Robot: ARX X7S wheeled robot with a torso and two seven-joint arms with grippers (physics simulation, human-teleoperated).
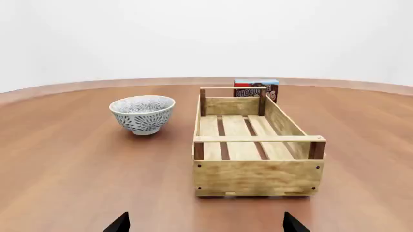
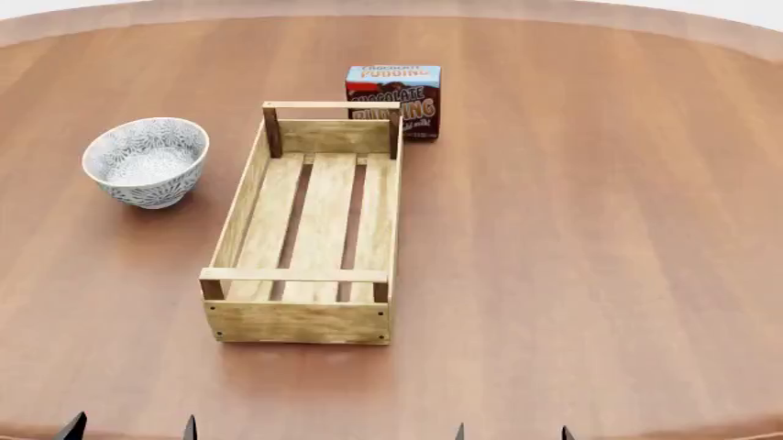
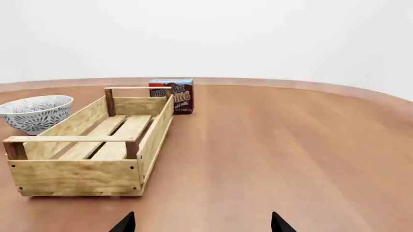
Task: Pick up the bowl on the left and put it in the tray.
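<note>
The bowl point(image 2: 147, 160), white with a grey-blue leaf pattern, stands upright on the table left of the tray point(image 2: 240, 215); it also shows in the left wrist view point(image 1: 142, 113) and the right wrist view point(image 3: 36, 113). The tray, a long light-wood slatted crate point(image 1: 258, 176) point(image 3: 77, 176), holds nothing. My left gripper point(image 2: 130, 429) point(image 1: 205, 224) is open at the near table edge, well short of the bowl. My right gripper point(image 2: 512, 431) point(image 3: 202, 223) is open too, near the edge right of the tray. Only the black fingertips show.
A chocolate pudding box point(image 2: 394, 99) stands upright just behind the tray's far end, also seen as the box point(image 1: 256, 89) point(image 3: 171, 94). The round wooden table point(image 2: 588, 229) stretches wide to the right of the tray, with its far rim against a white background.
</note>
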